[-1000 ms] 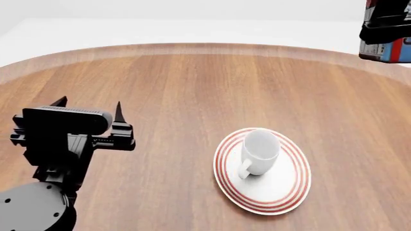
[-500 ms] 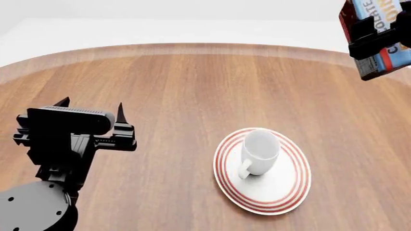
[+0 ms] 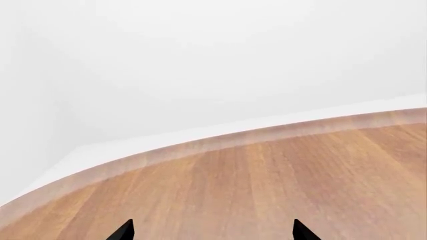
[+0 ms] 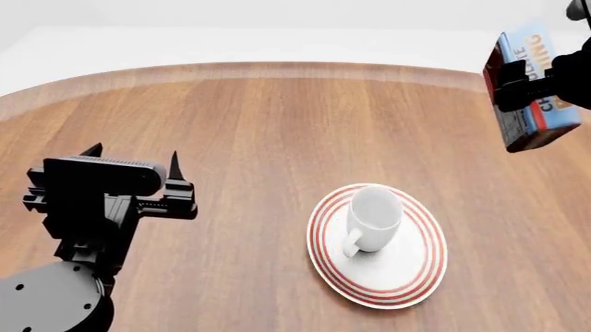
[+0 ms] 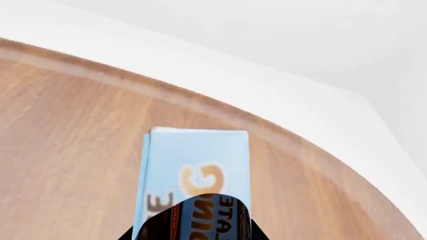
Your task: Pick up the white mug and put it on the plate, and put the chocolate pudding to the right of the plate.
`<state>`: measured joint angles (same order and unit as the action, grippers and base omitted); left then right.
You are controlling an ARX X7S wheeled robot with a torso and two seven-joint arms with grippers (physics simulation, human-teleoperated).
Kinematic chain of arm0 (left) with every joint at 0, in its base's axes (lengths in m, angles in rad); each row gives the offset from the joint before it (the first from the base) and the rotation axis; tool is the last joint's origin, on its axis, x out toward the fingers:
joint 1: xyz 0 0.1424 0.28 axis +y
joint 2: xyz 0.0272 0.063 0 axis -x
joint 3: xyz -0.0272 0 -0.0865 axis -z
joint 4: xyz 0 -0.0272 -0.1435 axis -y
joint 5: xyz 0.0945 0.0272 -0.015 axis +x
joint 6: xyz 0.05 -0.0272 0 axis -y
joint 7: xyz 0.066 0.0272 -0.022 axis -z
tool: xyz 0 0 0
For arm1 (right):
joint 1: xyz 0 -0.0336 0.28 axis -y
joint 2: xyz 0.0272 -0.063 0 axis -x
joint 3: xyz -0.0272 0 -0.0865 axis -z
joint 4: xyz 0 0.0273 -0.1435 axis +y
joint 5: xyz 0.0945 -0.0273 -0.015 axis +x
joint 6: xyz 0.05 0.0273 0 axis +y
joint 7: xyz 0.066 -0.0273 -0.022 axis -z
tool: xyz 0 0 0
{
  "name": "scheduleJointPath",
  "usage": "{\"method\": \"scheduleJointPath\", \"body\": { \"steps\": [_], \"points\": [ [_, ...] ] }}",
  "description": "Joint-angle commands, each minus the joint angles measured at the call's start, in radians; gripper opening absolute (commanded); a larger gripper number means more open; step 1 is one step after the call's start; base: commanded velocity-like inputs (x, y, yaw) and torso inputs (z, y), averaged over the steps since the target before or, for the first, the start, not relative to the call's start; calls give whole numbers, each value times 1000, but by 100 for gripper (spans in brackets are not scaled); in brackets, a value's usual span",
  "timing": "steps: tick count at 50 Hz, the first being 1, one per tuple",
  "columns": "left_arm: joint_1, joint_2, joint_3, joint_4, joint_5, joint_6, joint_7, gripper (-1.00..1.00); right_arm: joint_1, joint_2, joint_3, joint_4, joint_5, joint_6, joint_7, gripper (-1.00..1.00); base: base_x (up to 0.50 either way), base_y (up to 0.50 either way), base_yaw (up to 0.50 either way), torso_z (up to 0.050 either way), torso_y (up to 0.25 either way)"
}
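Observation:
The white mug (image 4: 373, 220) lies on the red-ringed plate (image 4: 411, 277), handle toward me, in the head view. High at the far right, the chocolate pudding (image 4: 533, 90) carton hangs tilted above the table, with my right gripper (image 4: 528, 77) shut on it. In the right wrist view the light blue carton (image 5: 193, 170) fills the space between the jaws of the right gripper (image 5: 193, 235). My left gripper (image 4: 132, 160) stands open at the near left, well clear of the plate. The left wrist view shows only the left gripper's (image 3: 212, 231) two fingertips (image 3: 124, 231) over bare wood.
The round wooden table (image 4: 259, 124) has its far edge curving across the back, with white floor beyond. The left arm's dark base (image 4: 55, 297) fills the near left corner.
My right gripper has carried the pudding carton down and toward me from the top right corner, tilting it. The left arm has sunk slightly. Mug and plate have not moved.

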<state>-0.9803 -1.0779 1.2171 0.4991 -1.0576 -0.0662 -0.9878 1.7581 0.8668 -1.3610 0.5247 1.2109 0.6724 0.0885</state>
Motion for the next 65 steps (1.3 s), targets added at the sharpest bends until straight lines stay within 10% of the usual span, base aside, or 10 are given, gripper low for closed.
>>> {"method": "scheduleJointPath", "body": {
  "steps": [1, 34, 65],
  "points": [
    [11, 24, -24, 5, 18, -8, 20, 100, -71, -3, 71, 47, 42, -17, -1, -100, 0, 0, 0, 0, 0],
    [18, 29, -29, 3, 20, -9, 26, 100, -117, 125, -57, -197, -52, 106, -110, -100, 0, 0, 0, 0, 0],
    [34, 33, -30, -2, 27, -5, 26, 100, -335, 179, 37, -78, 119, -50, 87, -100, 0, 0, 0, 0, 0]
  ]
}}
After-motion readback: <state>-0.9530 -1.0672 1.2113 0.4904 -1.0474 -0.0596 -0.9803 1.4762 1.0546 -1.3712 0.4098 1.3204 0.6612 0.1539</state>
